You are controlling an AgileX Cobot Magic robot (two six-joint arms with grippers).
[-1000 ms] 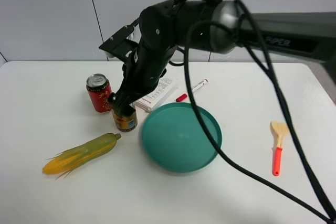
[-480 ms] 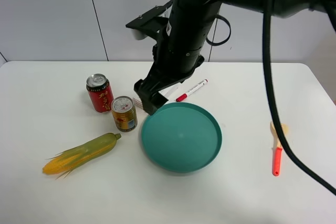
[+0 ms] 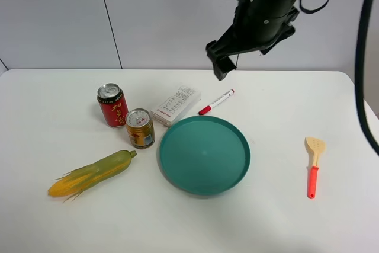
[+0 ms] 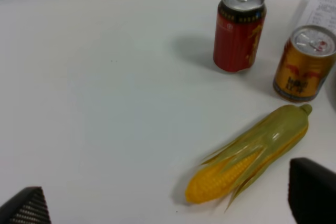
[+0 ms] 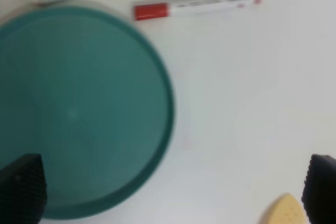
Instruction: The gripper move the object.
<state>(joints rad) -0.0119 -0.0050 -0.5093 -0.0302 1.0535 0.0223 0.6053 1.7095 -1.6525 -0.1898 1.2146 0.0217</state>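
Note:
The small gold-yellow can (image 3: 140,128) stands upright on the white table, just right of and in front of the taller red can (image 3: 112,105). It also shows in the left wrist view (image 4: 304,63), free of any gripper. My right gripper (image 3: 220,63) hangs high above the back of the table, far from the can, and its wrist view (image 5: 170,190) shows it open and empty over the teal plate (image 5: 79,108). My left gripper (image 4: 168,203) is open and empty, looking over the corn (image 4: 252,156); it is out of the high view.
A teal plate (image 3: 204,154) lies right of the gold can. A corn cob (image 3: 92,173) lies at the front left. A white box (image 3: 176,105) and a red-capped marker (image 3: 216,102) lie behind the plate. A wooden spatula (image 3: 312,164) lies at the right.
My right gripper let go of the gold can, then rose and swung back to the right. The can stays standing beside the red can.

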